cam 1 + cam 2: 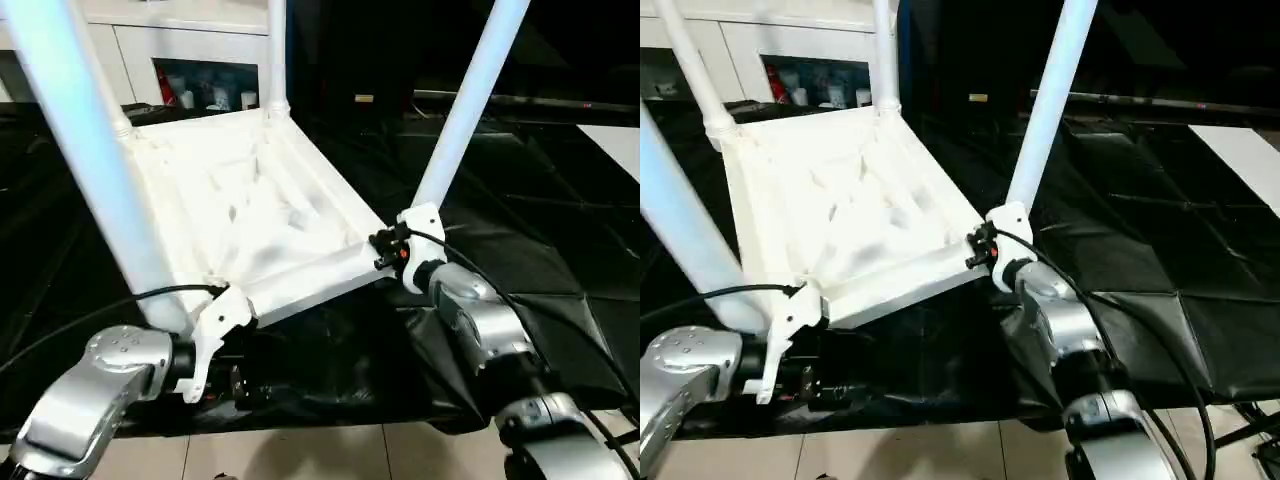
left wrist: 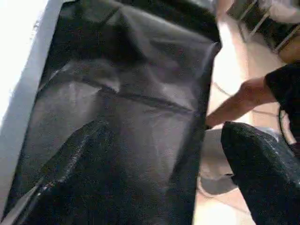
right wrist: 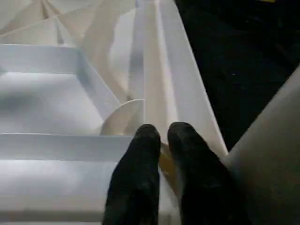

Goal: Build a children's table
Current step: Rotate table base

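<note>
The children's table lies upside down on the black cloth, ribbed underside up, with white legs standing up from its corner sockets. My right gripper is at the near right corner, just beside that leg. Its two black fingers are pinched together on the thin rim wall there. My left wrist sits below the near left corner at the front edge. In the left wrist view my left gripper is wide open over black cloth, with nothing between its fingers.
The large table's black cloth spreads to the right and hangs over the front edge above the tiled floor. A white glass-door cabinet stands behind. A person's arm reaches over the floor in the left wrist view.
</note>
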